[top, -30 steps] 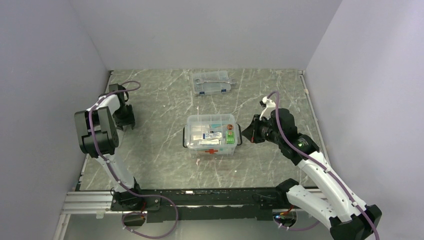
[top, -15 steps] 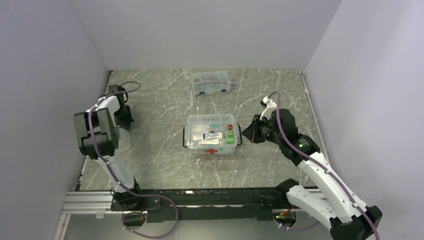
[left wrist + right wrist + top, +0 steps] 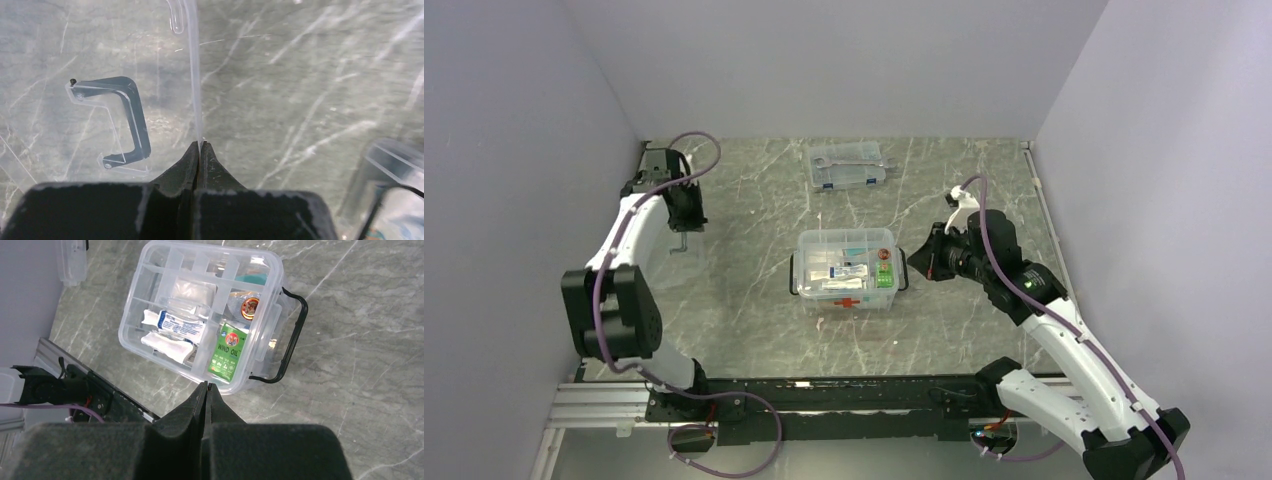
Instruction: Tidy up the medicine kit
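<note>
The medicine kit box is open at the table's middle, its red cross on the near wall. Its divided tray holds white packets, a round tin and a green Wind Oil packet. My left gripper is shut on the edge of the clear lid, which hangs upright at the far left. The lid's grey-blue handle shows left of the fingers, and in the top view. My right gripper is shut and empty, just right of the box's black side handle.
A flatter clear case with blue latches and metal tools lies at the back of the table. Grey walls close in the left, back and right sides. The black mounting rail runs along the near edge.
My left arm has stretched toward the back left and raised the gripper, carrying the clear lid with it. The right arm has hardly moved.
</note>
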Controlling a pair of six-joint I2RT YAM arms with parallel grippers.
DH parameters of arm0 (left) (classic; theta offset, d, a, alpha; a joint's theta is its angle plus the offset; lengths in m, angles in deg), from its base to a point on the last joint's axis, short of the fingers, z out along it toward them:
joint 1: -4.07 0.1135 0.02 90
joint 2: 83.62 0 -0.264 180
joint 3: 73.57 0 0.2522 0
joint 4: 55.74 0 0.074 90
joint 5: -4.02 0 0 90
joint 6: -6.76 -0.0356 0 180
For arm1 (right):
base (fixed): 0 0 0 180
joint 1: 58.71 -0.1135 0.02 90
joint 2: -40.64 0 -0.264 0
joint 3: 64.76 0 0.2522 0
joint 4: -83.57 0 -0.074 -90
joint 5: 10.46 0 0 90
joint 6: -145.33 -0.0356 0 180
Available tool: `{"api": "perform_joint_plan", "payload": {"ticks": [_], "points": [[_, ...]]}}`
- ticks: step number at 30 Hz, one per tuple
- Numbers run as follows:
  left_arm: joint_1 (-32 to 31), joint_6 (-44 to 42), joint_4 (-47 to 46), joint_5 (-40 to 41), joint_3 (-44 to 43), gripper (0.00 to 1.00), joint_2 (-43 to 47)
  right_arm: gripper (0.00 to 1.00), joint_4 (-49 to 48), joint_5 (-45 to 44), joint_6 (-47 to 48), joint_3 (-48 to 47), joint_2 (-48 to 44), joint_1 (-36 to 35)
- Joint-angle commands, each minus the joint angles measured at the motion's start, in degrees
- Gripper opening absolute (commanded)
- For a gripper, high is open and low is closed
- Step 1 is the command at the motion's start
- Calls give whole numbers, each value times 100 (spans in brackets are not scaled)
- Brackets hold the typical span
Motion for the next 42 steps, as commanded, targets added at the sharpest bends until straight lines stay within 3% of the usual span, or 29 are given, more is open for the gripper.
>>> {"api": "perform_joint_plan", "payload": {"ticks": [1,6,14,25,30,34,42], "points": [[-68,233,-66,-766,-131,0,918,5,75,-32,-46,-434,79,3],[-161,456,-250,-1878,-119,0,1769,7,46,19,-46,-612,167,1],[-233,866,-669,-3604,20,0,2740,23,-453,422,-227,-711,189,-4],[-520,2504,-2851,-5948,957,0,3821,37,-1042,1138,-258,-963,337,4],[-850,3237,-3816,-6376,1219,0,4101,45,-1477,1884,-219,-1225,528,4],[-1019,3426,-3936,-6583,1126,0,4151,48,-1682,2216,-187,-1660,799,-36],[-1199,3377,-3671,-6728,926,0,4065,54,-1881,2044,35,-2363,1430,-613]]}}
